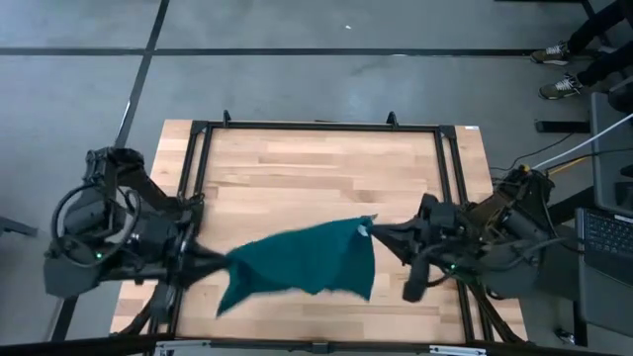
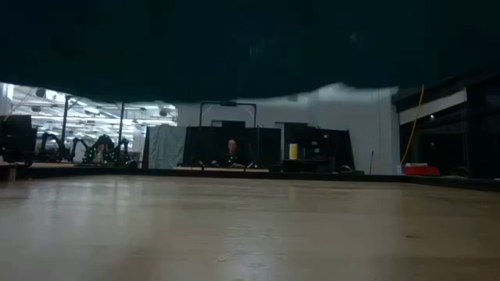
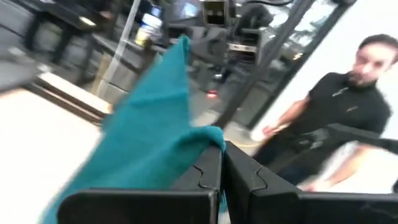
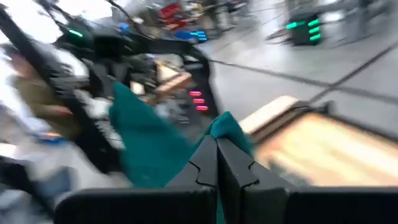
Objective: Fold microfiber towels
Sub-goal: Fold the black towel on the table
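The dark teal microfiber towel point(image 1: 307, 259) hangs spread between my two grippers over the near half of the wooden table point(image 1: 316, 178). My left gripper point(image 1: 220, 261) is shut on its left end, and my right gripper point(image 1: 376, 232) is shut on its right end. Both point roughly level toward each other. In the low view the towel point(image 2: 234, 55) fills the top as a dark mass whose lower edge is clear of the tabletop. The left wrist view shows the towel point(image 3: 143, 143) stretching away from my fingers. The right wrist view shows the towel point(image 4: 149, 149) the same way. My left gripper pinches a corner of the towel point(image 3: 211, 134) between its two fingers, coming level from the table's left side. The cloth runs away from the fingertips, lifted clear of the table. My right gripper pinches the opposite upper corner point(image 4: 227, 124) between its two fingers, coming level from the table's right side. The towel hangs below and away from the fingers, off the table.
A black metal frame point(image 1: 316, 126) rims the tabletop. A laptop point(image 1: 605, 237) and cables sit beyond the table's right edge. A person in a dark shirt point(image 3: 348, 106) stands beyond the table, seen in the left wrist view.
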You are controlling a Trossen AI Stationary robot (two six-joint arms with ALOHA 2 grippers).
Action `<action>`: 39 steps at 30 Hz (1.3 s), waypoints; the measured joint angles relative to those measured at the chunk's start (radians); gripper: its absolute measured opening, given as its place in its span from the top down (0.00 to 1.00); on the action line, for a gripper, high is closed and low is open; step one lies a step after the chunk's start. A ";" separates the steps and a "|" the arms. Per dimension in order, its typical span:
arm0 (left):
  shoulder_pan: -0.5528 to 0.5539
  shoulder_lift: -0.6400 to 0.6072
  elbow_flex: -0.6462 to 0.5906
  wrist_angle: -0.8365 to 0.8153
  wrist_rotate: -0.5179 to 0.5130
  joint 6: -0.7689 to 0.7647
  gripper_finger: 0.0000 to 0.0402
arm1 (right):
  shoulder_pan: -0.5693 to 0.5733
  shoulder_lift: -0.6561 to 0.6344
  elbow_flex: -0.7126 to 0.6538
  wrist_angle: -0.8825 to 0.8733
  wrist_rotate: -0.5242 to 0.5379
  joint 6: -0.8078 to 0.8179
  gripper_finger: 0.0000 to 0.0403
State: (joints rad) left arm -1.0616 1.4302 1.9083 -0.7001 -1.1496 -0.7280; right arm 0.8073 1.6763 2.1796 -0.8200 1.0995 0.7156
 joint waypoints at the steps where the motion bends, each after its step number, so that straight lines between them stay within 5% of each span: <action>1: 0.003 -0.013 0.000 -0.072 -0.025 -0.028 1.00 | -0.011 -0.001 0.000 -0.057 0.017 0.017 1.00; 4: 0.046 -0.067 -0.001 -0.479 -0.049 -0.326 1.00 | -0.072 -0.013 0.000 -0.365 0.040 0.169 1.00; 7: 0.106 -0.115 -0.076 -0.894 -0.060 -0.720 1.00 | -0.149 -0.016 -0.023 -0.770 0.064 0.501 1.00; 11: 0.205 -0.336 -0.378 -0.688 -0.011 -0.608 1.00 | -0.234 -0.141 -0.290 -0.585 0.047 0.452 1.00; 17: 0.301 -0.628 -0.836 -0.636 0.018 -0.787 1.00 | -0.244 -0.380 -0.811 -0.284 0.076 0.609 1.00; 24: 0.331 -0.865 -1.250 -0.508 0.067 -0.930 1.00 | -0.295 -0.549 -1.289 0.087 -0.025 0.675 1.00; 30: 0.332 -1.028 -1.428 -0.472 0.062 -0.962 1.00 | -0.430 -0.626 -1.510 0.274 -0.153 0.566 1.00; 39: 0.332 -1.148 -1.443 -0.459 -0.044 -0.815 0.99 | -0.620 -0.742 -1.630 0.548 -0.339 0.198 1.00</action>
State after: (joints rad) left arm -0.7300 0.2826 0.4649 -1.1593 -1.1939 -1.5426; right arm 0.1868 0.9346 0.5491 -0.2718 0.7608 0.9137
